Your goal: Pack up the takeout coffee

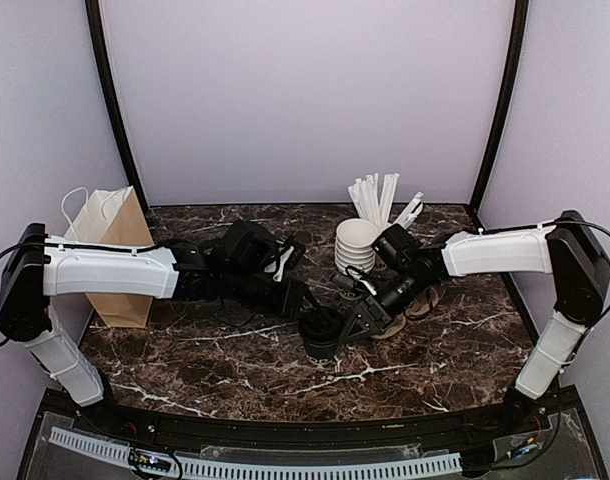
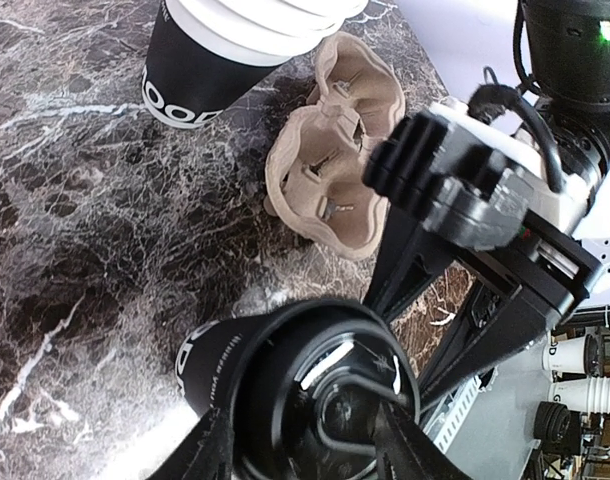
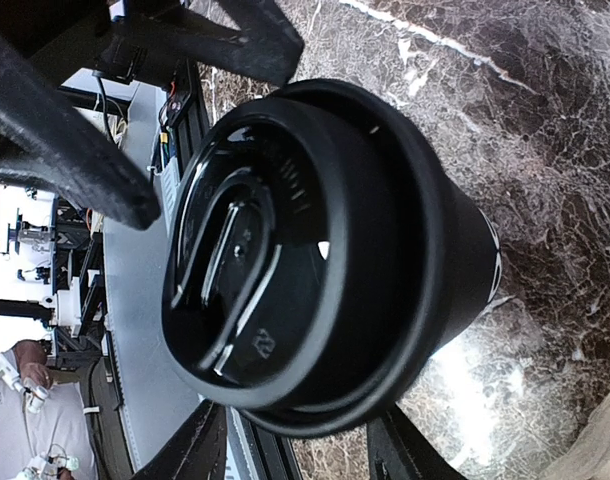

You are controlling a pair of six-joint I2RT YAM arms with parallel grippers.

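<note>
Stacked black cup (image 2: pixel 190 85) reads "OOD"; print on takeout coffee (image 2: pixel 285 375) illegible.

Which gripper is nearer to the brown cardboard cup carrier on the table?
Right. The right gripper is just beside the cup carrier, its arm passing over it. The left gripper is farther, on the other side of the takeout coffee.

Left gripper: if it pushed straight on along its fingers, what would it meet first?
The lidded coffee cup, just ahead of the left gripper's fingertips; the right gripper stands just behind it.
</note>
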